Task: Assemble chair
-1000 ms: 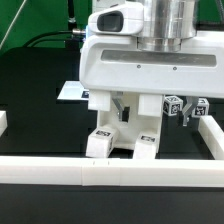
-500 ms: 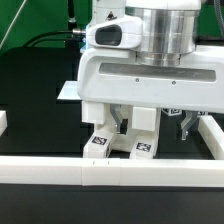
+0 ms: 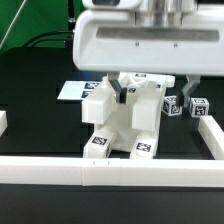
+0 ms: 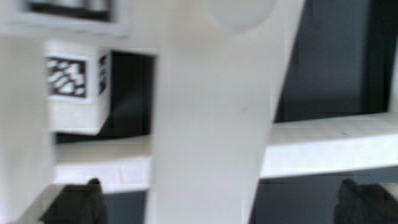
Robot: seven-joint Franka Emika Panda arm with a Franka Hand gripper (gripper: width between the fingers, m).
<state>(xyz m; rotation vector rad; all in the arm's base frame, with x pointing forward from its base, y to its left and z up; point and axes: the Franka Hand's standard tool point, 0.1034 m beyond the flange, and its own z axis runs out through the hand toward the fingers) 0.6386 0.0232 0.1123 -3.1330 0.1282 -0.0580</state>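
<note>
The half-built chair of chunky white plastic blocks (image 3: 128, 122) stands directly beneath the claw (image 3: 151, 88) on the black tabletop (image 3: 40, 125), its upright part rising between the jaws. The claw is released and spread wide. The wrist view shows gaps on both sides, so it grips nothing. This looks like a pause between joins. The next move is probably to lift clear, then fetch a small tagged white cube (image 3: 172, 104) just beside the claw.
</note>
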